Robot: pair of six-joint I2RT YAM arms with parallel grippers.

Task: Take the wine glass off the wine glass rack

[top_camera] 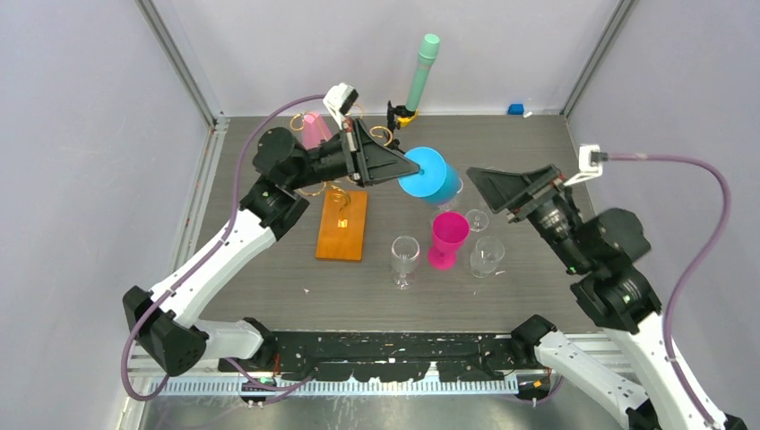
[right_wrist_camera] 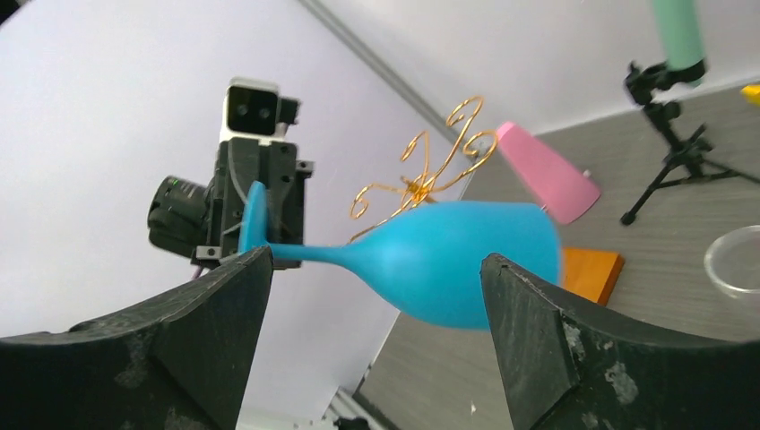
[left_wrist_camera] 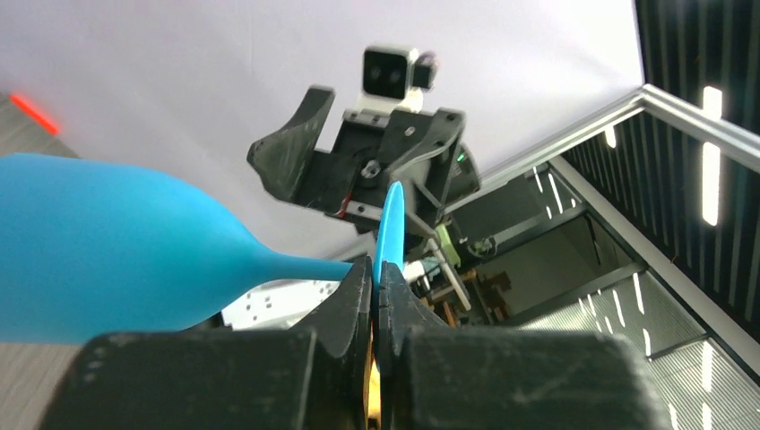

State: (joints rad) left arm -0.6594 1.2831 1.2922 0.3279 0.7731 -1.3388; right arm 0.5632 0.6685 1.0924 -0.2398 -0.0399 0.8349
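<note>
Wine glass (top_camera: 428,175), the blue one, lies sideways in the air above the table (top_camera: 538,296). It is to the right of the rack (top_camera: 342,224) and apart from its gold wire. My left gripper (left_wrist_camera: 376,278) is clenched on the stem, just beside the foot. My right gripper (top_camera: 491,188) waits near the bowl with fingers spread wide and grasps nothing. Below, on the table, stand a magenta glass (top_camera: 446,237) and some clear glasses (top_camera: 405,255).
</note>
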